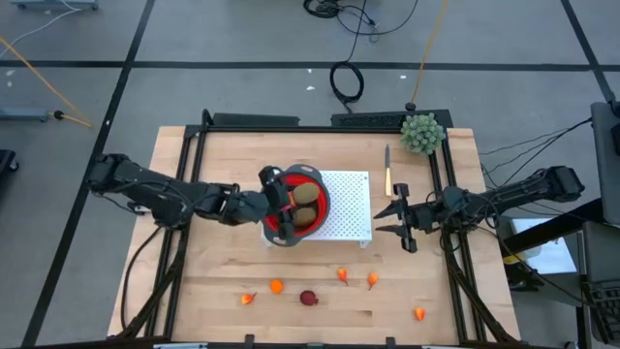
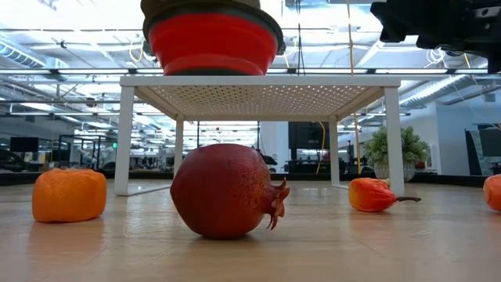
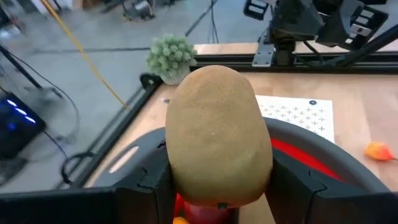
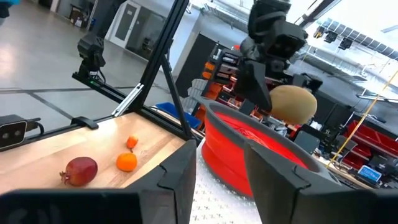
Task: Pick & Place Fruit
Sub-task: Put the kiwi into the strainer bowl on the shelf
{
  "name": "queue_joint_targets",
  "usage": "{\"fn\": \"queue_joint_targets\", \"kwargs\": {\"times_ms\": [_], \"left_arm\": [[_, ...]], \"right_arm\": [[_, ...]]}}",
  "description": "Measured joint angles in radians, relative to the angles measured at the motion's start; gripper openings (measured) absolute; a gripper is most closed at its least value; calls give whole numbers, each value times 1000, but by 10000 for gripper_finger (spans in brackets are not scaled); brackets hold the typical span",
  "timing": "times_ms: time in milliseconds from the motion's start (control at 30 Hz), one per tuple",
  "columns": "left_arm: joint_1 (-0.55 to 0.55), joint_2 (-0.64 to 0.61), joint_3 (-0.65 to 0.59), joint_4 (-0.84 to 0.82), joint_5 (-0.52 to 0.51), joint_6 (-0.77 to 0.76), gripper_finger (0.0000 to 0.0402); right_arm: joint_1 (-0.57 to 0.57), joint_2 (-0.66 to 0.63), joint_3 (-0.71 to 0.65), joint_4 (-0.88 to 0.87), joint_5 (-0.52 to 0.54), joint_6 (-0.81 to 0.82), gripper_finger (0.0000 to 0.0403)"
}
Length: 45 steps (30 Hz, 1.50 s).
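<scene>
Brown kiwi [image 3: 219, 134] pinched in left fingers [image 3: 149, 186] above red bowl [image 4: 249, 152]; right fingers [image 4: 180, 174] spread

Two dark arms here, matte black from base to tip. The left arm [image 1: 165, 197] is built of chunky rounded segments, thick at each joint. The right arm [image 1: 513, 197] looks slimmer, with black cables trailing beside its base. The left fingers [image 3: 149, 180] are flat, blocky black plates with stepped, angular edges. The right fingers [image 4: 177, 180] match: broad, dark, squared-off slabs, with no markings showing.
</scene>
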Motion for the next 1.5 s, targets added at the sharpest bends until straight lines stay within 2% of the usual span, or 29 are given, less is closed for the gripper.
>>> {"fn": "queue_joint_targets", "kwargs": {"times_ms": [133,333,433,533,700,1067,1500], "left_arm": [[52,0,0,-26,77,-63,184],[94,0,82,-241,99,-188,184],[101,0,111,-315,112,-225,184],[110,-1,117,-328,169,-242,184],[127,22,117,-398,208,-302,184],[178,70,117,-396,281,-335,184],[180,71,117,-409,338,-351,184]], "right_arm": [[0,0,0,0,1,0,130],[-1,0,0,-1,4,-24,130],[-1,0,0,-3,50,-36,130],[-1,0,0,-8,107,-34,130],[-1,0,0,-9,126,-20,130],[-1,3,1,-38,126,-7,130],[-1,3,1,-39,126,-8,130]]}}
